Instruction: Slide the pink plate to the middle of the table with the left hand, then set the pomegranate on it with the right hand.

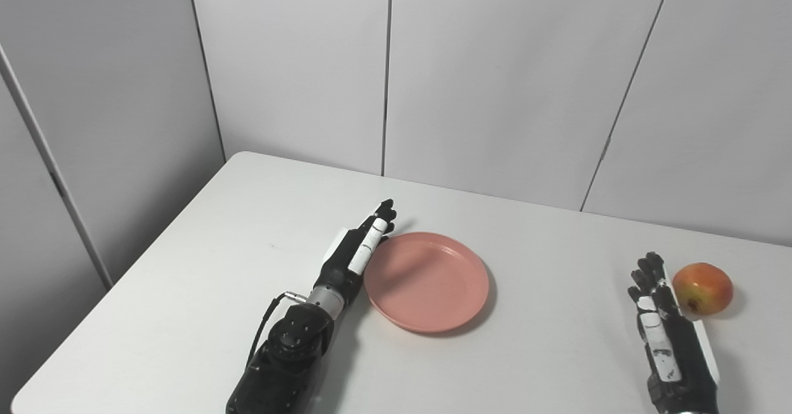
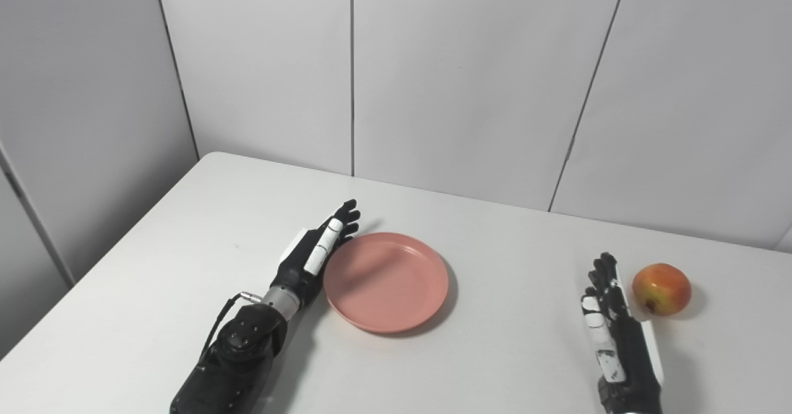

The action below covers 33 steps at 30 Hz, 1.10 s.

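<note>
While the pink plate (image 1: 427,281) lies flat on the white table (image 1: 216,265), a little left of the table's middle as we judge it, our left hand (image 1: 356,250) stands edge-on against the plate's left rim, fingers straight and together, holding nothing, the palm facing right toward the plate. That is the relation the coming move turns on: the plate lies directly to the right of this hand, so a push along the left-to-right line would carry it toward the centre, and the hand's long axis runs near-to-far, roughly square to that push. Whether the fingers actually touch the rim or sit just beside it we cannot tell. Far off to the right, the pomegranate (image 1: 702,288) rests on the table, well apart from the plate, with our right hand (image 1: 659,321) just to its left and slightly nearer to us, fingers extended and loosely apart, empty, apparently waiting; that hand is plainly the closer one to the fruit. Between the two views little differs: the right eye view shows a clearer strip of table between right hand and pomegranate, while the left eye view has them almost overlapping.
</note>
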{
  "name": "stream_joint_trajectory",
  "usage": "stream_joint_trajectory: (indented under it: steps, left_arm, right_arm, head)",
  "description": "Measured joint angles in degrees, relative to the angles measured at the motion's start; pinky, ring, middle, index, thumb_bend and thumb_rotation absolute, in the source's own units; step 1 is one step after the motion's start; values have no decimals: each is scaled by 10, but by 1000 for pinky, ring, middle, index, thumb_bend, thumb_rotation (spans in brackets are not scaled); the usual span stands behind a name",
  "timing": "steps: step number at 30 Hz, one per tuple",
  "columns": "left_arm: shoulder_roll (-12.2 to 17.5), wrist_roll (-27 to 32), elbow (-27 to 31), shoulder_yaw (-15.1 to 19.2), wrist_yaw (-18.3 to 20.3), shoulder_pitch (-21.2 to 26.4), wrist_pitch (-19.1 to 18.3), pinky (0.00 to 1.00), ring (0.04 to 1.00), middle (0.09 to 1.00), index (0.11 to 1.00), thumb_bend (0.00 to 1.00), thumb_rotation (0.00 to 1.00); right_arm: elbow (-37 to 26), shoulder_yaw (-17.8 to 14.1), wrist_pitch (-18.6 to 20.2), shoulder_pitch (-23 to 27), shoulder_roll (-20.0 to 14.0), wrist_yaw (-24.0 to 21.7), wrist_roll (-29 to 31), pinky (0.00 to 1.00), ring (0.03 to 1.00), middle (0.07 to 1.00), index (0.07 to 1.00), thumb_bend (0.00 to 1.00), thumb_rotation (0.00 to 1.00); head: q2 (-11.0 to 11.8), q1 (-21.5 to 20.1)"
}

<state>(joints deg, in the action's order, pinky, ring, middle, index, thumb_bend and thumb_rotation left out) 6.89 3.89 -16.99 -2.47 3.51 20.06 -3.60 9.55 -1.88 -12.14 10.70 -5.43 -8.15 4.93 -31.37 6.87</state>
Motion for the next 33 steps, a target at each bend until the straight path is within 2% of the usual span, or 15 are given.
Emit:
stream_joint_trajectory:
  steps: [5, 10, 20, 28, 33]
  left_arm:
    - [-2, -4, 16, -4, 4, -12, 0, 984, 981, 993, 991, 783, 1000]
    - [-6, -4, 34, -8, 15, -22, -3, 1000, 992, 1000, 1000, 779, 1000]
    - [-12, -5, 66, -23, 24, -39, -23, 954, 974, 990, 985, 733, 1000]
    - [-26, -5, 86, -26, 24, -52, -37, 983, 996, 1000, 1000, 708, 1000]
    - [-50, 6, 91, -15, 20, -59, -36, 955, 970, 982, 978, 724, 1000]
  right_arm:
    - [-7, 6, 2, -3, 9, 10, -16, 1000, 996, 1000, 1000, 637, 864]
    - [-12, 13, 5, -3, 21, 21, -26, 1000, 998, 1000, 1000, 662, 851]
    - [-22, 25, 17, -7, 33, 43, -62, 1000, 979, 997, 1000, 643, 887]
    - [-24, 28, 34, -7, 49, 60, -68, 977, 973, 973, 997, 686, 865]
    - [-24, 28, 35, -7, 54, 67, -72, 974, 965, 967, 987, 692, 869]
  head:
    - [-11, -33]
    - [-19, -59]
    - [-38, -111]
    - [-44, -137]
    - [-48, -149]
